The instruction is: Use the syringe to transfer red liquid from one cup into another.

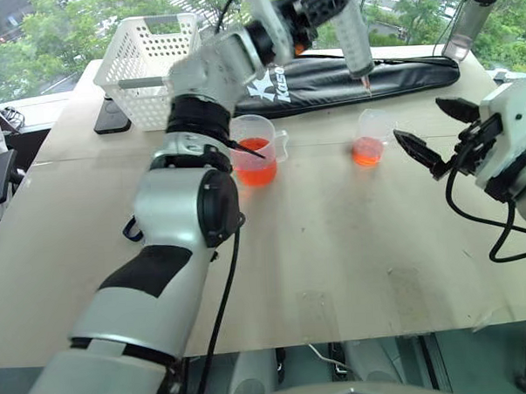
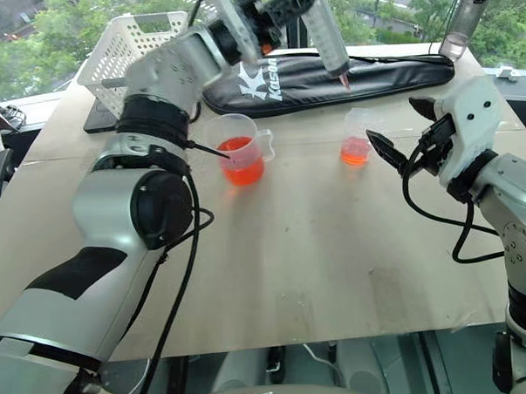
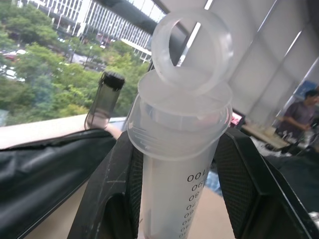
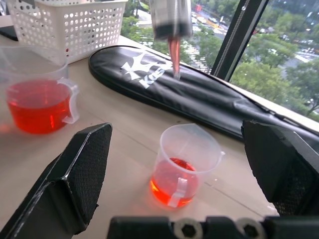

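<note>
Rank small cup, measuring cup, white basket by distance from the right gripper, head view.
From the right gripper, open:
1. Small cup, just to its left, red liquid in the bottom.
2. Measuring cup, farther left, mid-table.
3. White basket, far left corner at the back of the table.

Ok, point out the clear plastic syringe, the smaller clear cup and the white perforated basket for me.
Clear plastic syringe (image 1: 354, 38), left eye view, on the graduated barrel.
Smaller clear cup (image 4: 185, 147), right wrist view, on its front wall above the red liquid.
White perforated plastic basket (image 1: 145, 61), left eye view, on its front wall.
</note>
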